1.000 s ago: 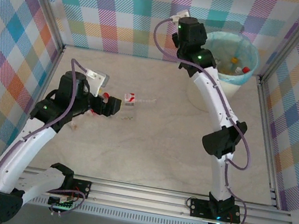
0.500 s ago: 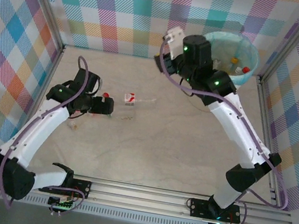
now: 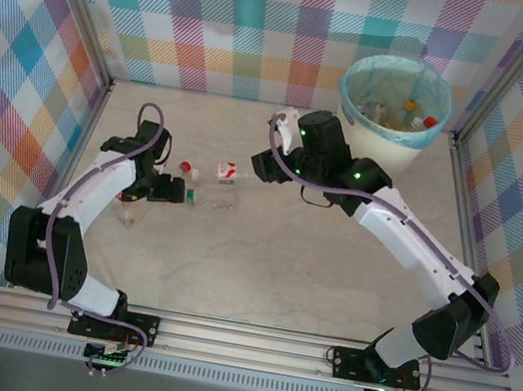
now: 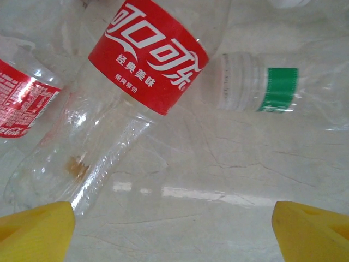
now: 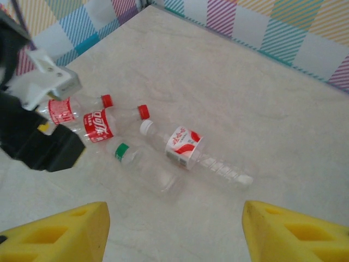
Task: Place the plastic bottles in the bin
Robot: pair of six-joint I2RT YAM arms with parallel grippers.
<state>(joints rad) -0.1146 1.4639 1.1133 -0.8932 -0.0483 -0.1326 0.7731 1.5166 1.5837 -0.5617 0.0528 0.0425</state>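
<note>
On the left side of the table (image 3: 279,270), the left gripper (image 3: 173,191) hangs low over a cluster of four bottles lying on their sides. Its yellow fingertips (image 4: 32,229) are spread wide with nothing between them. Furthest left in the cluster lies a red-labelled bottle (image 5: 59,111). Just beside it is a clear cola bottle (image 4: 148,53) with a red label and red cap. Seen from the left wrist, it runs diagonally, its body reaching toward the left fingertip, with a brownish mark showing on it. Next comes a green-banded bottle (image 4: 272,88), clear and close to the cola bottle, though whether they touch I cannot tell. Right of these lies a longer white-and-red-labelled bottle (image 5: 185,146), its cap toward the others. Just right of the cluster hovers the right gripper (image 3: 263,165), jaws wide apart and empty, looking down on all four. At the far right corner stands the bin (image 3: 361,76), blue-lined and well apart from the cluster; it seems to hold several bottles (image 3: 405,112), too small to count
</note>
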